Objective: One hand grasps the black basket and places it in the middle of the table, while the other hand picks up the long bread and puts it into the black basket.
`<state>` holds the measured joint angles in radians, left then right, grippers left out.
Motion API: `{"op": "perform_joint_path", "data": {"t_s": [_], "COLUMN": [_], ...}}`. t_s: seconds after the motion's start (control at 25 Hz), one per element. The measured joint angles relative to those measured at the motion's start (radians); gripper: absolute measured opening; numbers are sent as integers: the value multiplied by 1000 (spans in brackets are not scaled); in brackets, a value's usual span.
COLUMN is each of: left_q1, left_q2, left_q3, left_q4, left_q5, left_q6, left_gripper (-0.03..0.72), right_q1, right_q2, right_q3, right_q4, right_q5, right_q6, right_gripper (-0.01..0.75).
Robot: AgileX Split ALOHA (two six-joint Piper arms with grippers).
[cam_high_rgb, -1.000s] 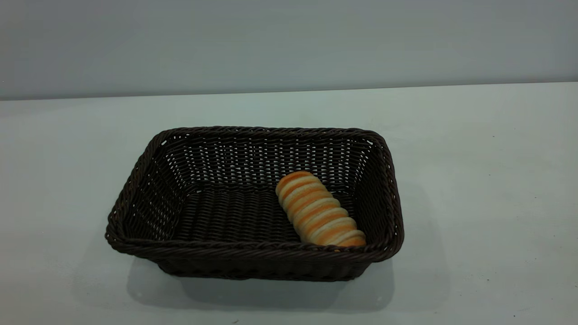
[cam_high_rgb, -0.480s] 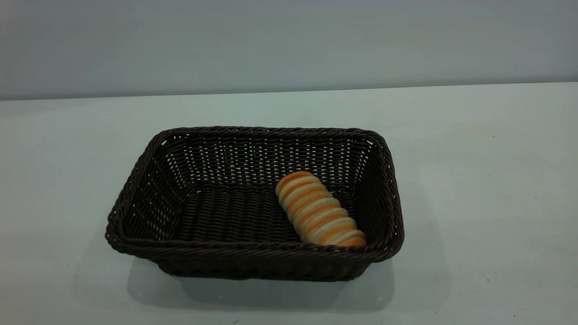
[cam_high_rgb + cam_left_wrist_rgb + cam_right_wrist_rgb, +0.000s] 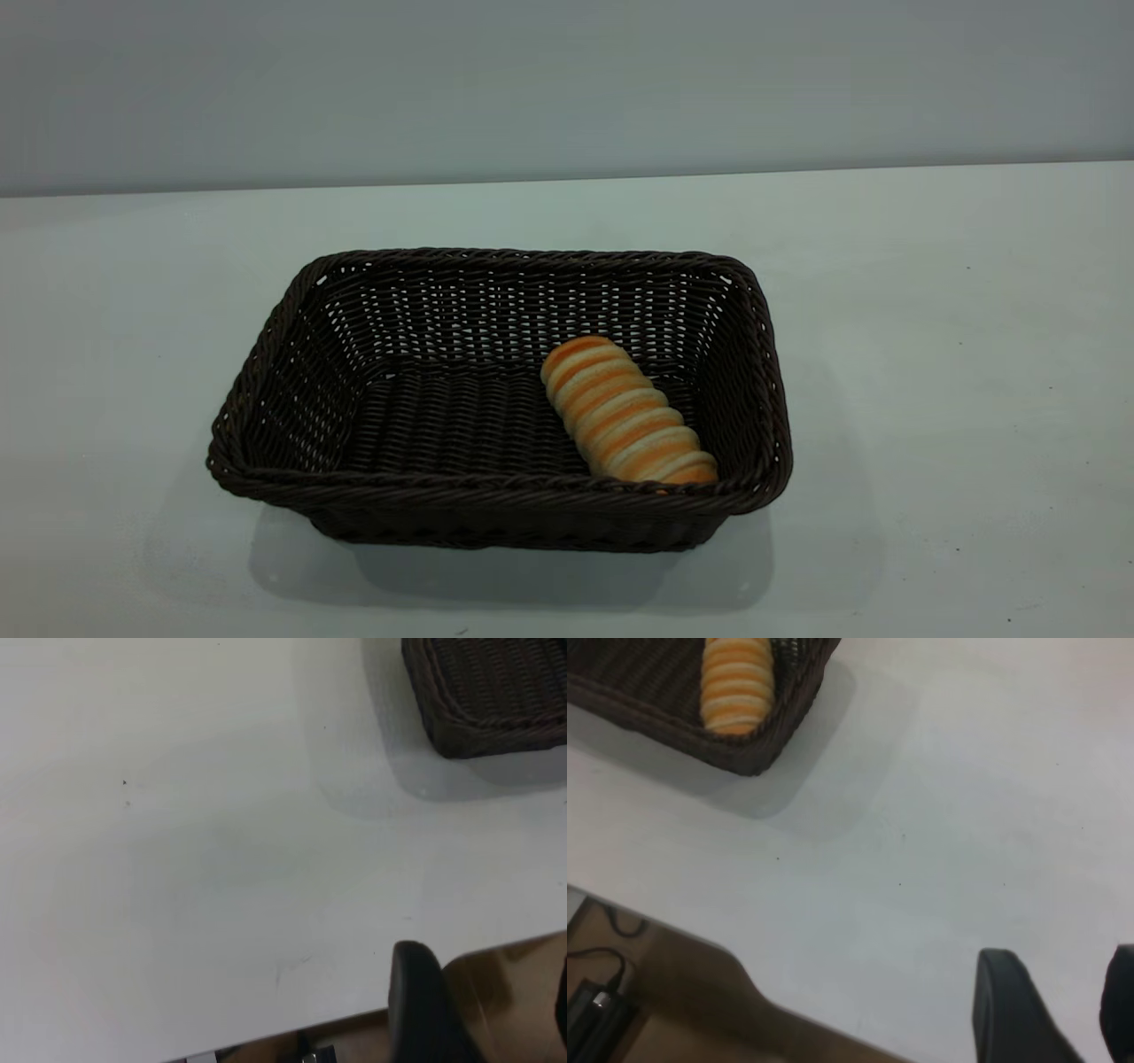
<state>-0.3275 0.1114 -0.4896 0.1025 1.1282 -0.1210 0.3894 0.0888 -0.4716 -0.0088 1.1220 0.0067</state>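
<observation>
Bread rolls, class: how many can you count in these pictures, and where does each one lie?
1. The long bread lies inside the black basket, on its floor toward the right wall, angled from the middle to the front right corner. Nothing seems hidden elsewhere in the basket.

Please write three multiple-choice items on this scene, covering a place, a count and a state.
1. Where is the long bread?
A. On the table beside the basket
B. Inside the black basket, near its right end
C. Held by a gripper

2. How many breads are in the basket?
A. One
B. Two
C. Three

3. How does the basket stand?
A. Lifted
B. Overturned
C. Upright on the table

Key: 1 B, the bread lies on the basket's floor by the right wall; 2 A, only one roll shows; 3 C, its base rests on the white table, nothing gripping it.
</observation>
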Motion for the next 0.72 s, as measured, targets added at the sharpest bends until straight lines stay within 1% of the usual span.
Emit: {"op": "perform_joint_path", "data": {"t_s": [0.28,0.36,0.48,0.72], "left_q1": [1,16,64,203], "left_q2": [0,0,0,-55], "left_q3": [0,0,0,0], "left_q4": [0,-2,-2,-2], "left_q5": [0,0,0,0], "left_q6": [0,0,0,0], "left_gripper": [432,432,432,432], "right_q1": [0,-7,-60,-241], "right_q2": [0,0,0,0], "right_q3": [0,0,0,0], "right_q4": [0,0,0,0], "right_q5": [0,0,0,0], "right_q6": [-1,-1,-1,-1], "right_gripper": [238,238,238,238]}}
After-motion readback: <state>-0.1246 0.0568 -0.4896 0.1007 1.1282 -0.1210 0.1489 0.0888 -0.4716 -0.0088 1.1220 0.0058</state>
